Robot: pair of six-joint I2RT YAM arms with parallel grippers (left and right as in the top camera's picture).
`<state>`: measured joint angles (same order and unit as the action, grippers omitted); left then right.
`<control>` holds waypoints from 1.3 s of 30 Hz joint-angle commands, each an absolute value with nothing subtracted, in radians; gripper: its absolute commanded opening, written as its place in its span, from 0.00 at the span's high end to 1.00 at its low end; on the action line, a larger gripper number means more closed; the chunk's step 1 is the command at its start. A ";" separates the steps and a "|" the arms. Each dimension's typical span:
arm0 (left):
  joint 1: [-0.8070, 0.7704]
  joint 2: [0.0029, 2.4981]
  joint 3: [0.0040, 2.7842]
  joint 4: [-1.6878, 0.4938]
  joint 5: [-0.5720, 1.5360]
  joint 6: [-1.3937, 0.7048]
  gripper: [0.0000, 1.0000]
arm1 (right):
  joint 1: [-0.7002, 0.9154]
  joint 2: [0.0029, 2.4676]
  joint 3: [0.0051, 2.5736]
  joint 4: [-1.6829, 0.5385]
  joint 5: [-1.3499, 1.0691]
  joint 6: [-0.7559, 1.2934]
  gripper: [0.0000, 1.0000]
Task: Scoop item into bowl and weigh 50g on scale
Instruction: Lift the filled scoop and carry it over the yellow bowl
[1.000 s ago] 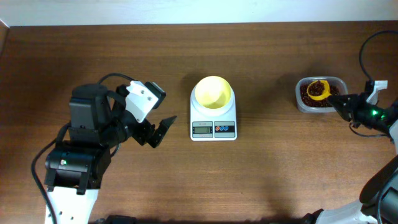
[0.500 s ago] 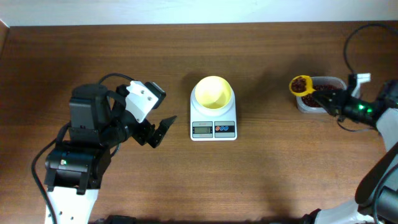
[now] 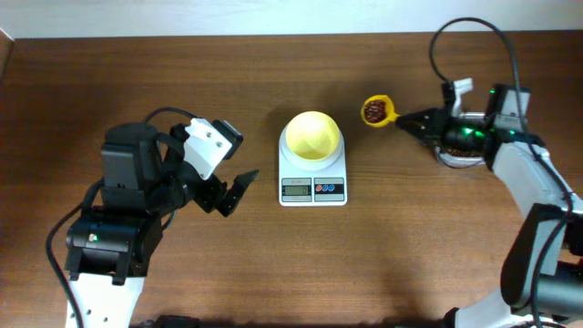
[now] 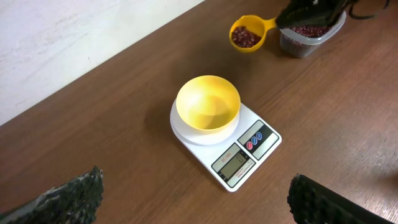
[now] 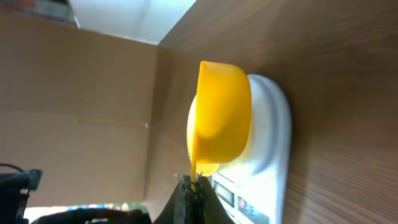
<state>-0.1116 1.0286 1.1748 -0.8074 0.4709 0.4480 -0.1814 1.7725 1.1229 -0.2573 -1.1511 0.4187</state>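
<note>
The right fingers (image 3: 412, 119) were shut tight on the handle of the scoop (image 3: 376, 110). It hung above the table (image 3: 410, 237), full of beans (image 4: 246, 37), between the tub (image 4: 301, 45) and the bowl (image 3: 312, 136), just right of the bowl. The bowl sat on the scale (image 3: 313, 189). The left fingers (image 3: 232, 193) stood wide apart, holding nothing, left of the scale.

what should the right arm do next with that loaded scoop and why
Probably move the scoop level across to above the bowl on the scale. The right tool grips its handle, beans sit in it, and it hangs short of the bowl, which looks empty.
</note>
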 commanded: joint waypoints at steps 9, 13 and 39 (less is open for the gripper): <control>-0.109 1.028 1.196 -0.806 0.467 0.436 0.01 | 0.010 1.780 1.121 -0.124 -1.170 0.405 0.96; -0.109 1.028 1.196 -0.806 0.467 0.436 0.01 | 0.064 1.780 1.121 -0.077 -1.120 0.318 0.96; -0.109 1.028 1.196 -0.806 0.467 0.436 0.01 | 0.100 1.781 1.116 -0.123 -1.008 -0.308 0.96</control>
